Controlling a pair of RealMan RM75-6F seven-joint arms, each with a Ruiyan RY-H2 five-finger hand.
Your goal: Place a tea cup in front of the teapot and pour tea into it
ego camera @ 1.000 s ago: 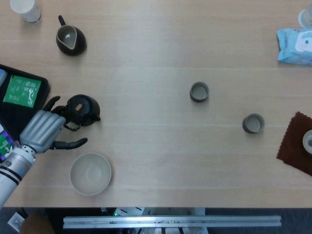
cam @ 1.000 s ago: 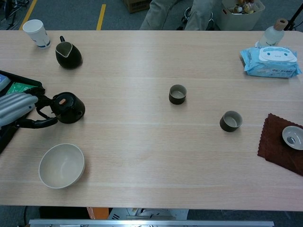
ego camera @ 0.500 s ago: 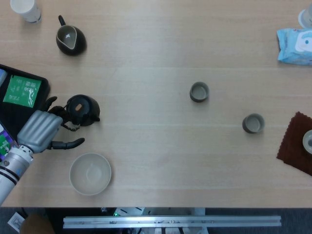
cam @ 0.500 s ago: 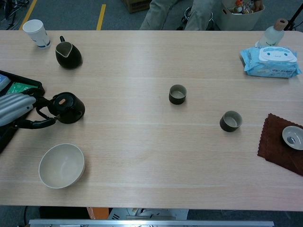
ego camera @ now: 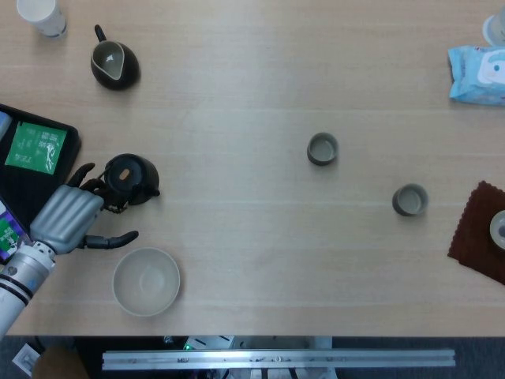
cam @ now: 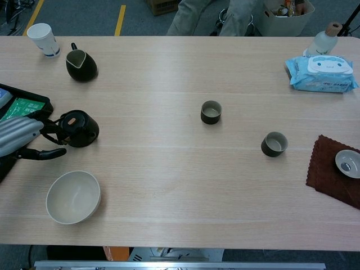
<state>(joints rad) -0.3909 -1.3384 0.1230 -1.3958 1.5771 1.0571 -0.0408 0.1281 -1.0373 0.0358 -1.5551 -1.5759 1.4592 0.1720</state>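
- The left hand (ego camera: 67, 219), a grey segmented metal shell with dark fingertips, lies at the table's (ego camera: 237, 95) nine o'clock edge; its fingers reach to the teapot's handle and the thumb juts out toward four o'clock. Whether the fingers actually clasp the handle I cannot tell.
- The right hand shows in neither view.
- The teapot (ego camera: 130, 178) is small, round, dark and glossy, with a lidded top; it sits upright just at two o'clock of the hand. Its long axis runs roughly nine to three o'clock, handle toward the hand, spout toward three o'clock.
- A pale, smooth, empty bowl (ego camera: 146, 281) stands near the teapot at six o'clock.
- Two squat, round tea cups with dark outsides and pale insides stand upright well apart from the teapot toward three o'clock: the nearer tea cup (ego camera: 322, 148) and the farther tea cup (ego camera: 409, 200).
- A dark glossy pitcher (ego camera: 114, 64) with a pouring lip stands at the teapot's twelve o'clock.
- The table is pale wood with fine straight grain.
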